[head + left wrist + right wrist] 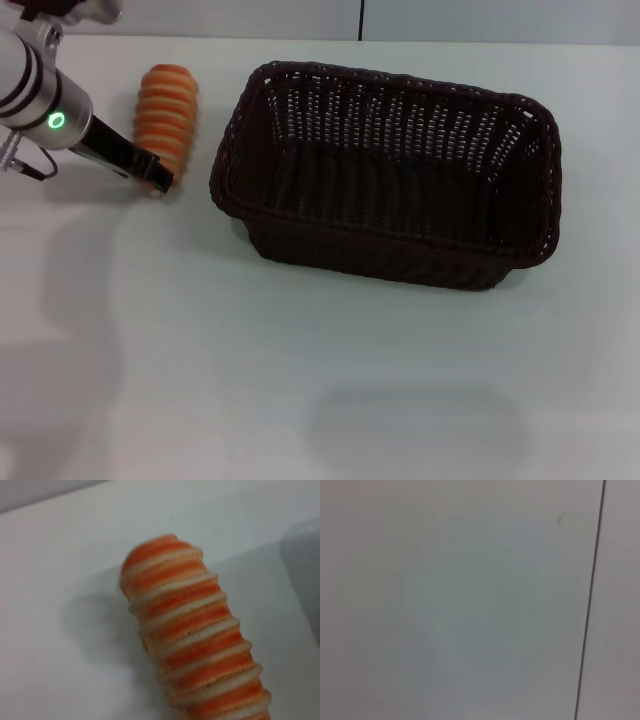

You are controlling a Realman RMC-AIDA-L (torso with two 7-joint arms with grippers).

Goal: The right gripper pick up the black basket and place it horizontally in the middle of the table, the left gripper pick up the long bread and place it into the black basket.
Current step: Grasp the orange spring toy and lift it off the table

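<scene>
The long bread (pixel 167 112), orange-brown with pale cream stripes, lies on the white table (pixel 300 380) at the far left. It fills part of the left wrist view (pixel 192 640), resting on the tabletop. My left gripper (pixel 155 175), on the green-lit arm, is down at the bread's near end and overlaps it. The black basket (pixel 380 250) stands upright and empty, lying crosswise in the middle of the table to the right of the bread. My right gripper is out of view.
The table's far edge (pixel 400 42) runs just behind the basket and the bread. The right wrist view shows only a pale flat surface with a thin dark seam (pixel 590 605).
</scene>
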